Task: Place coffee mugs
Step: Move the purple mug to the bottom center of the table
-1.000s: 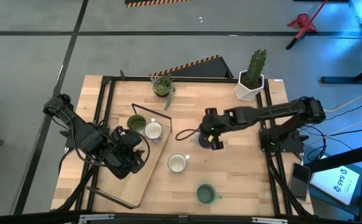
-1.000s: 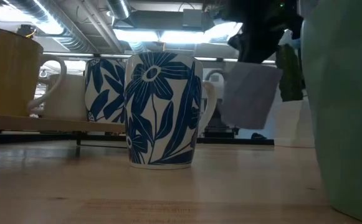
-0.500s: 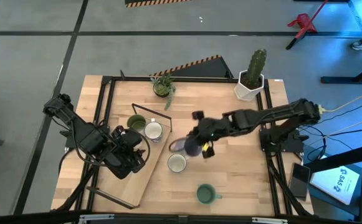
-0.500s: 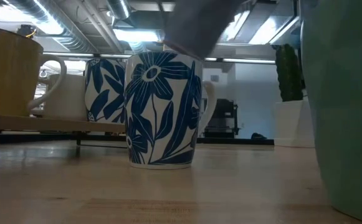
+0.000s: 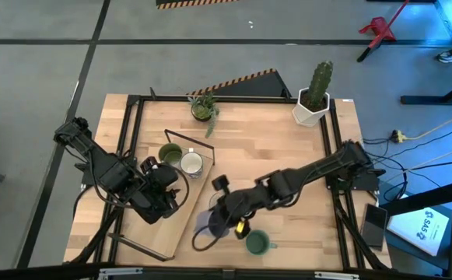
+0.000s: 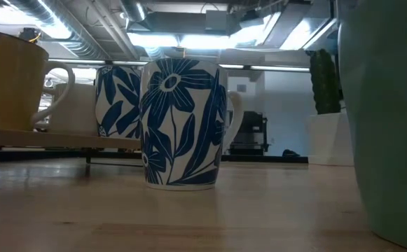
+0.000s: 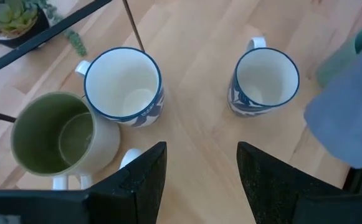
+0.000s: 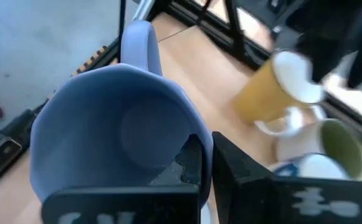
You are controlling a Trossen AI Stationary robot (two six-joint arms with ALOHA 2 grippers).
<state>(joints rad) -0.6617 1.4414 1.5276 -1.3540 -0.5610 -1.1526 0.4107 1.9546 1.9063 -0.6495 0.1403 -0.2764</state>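
My right gripper is shut on the lavender mug, above the near right edge of the wooden tray. On the tray's far end stand a green-lined mug and a white blue-flowered mug. Another flowered white mug stands on the table beside the tray. A green mug stands near the table's near edge. My left gripper hovers open over the tray. A yellow mug shows below the left arm. My right gripper holds the lavender mug by its rim, about a quarter turn round from the handle. One finger is inside the cup and the other outside the wall. The mug is lifted clear of the table.
A cactus in a white pot stands at the far right corner and a small green plant at the far edge. The tray's black wire handle rises at its far end. Black frame rails border the table.
My right gripper has carried the lavender mug from the middle of the table toward the near left, over the flowered mug, to the tray's near right edge. The mug stayed lifted clear and has left the low view. My left arm kept still.
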